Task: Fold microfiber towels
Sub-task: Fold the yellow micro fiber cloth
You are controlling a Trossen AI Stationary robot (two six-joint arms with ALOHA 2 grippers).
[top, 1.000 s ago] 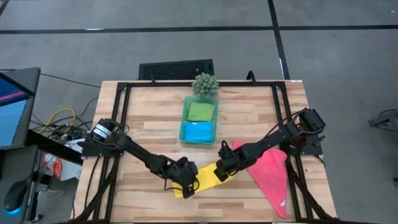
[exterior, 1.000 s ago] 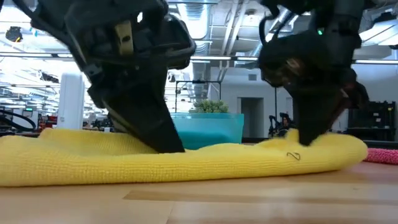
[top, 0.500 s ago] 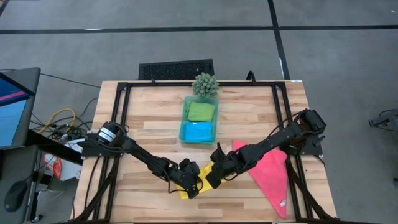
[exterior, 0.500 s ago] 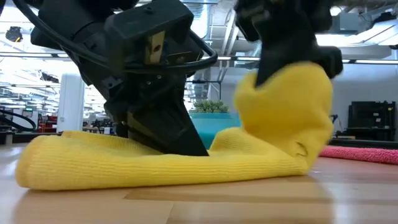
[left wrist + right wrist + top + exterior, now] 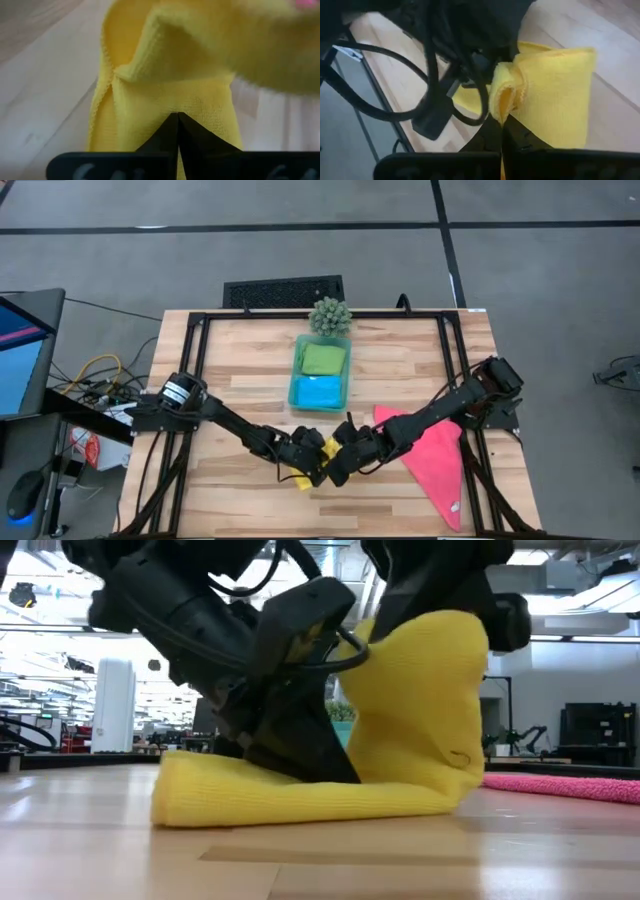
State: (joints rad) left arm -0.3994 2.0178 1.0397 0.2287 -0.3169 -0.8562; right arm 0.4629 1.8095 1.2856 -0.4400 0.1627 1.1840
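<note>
yellow towel [image 5: 300, 795]: near the tabletop's front edge, mid-fold. One end lies flat, the other is lifted and curling over it.

left tool [image 5: 305, 463]: fingers pressed together, tip down on the flat part of the yellow one, looks like it's pinning it.

right tool [image 5: 338, 468]: pinching the raised yellow end, right beside the left one, practically nose to nose.

pink towel [image 5: 432, 455]: spread loose on the right side of the tabletop under the right arm, unfolded by the look of it.

green towel [image 5: 323, 358]: in the tray [image 5: 293, 393], far half, looks folded.

blue towel [image 5: 319, 391]: same tray, near half, also looks folded.

progress: I'd say two done, the third halfway through a fold, pink untouched. So a bit past the middle, my guess.

plant [image 5: 330, 315]: just behind the tray at the back edge.

tabletop [image 5: 240, 370]: pale wood planks with a black frame around it.

room: grey carpet tiles with dark seams, a monitor and a tangle of cables off to the left. Across the tabletop it's a big bright open hall.
</note>
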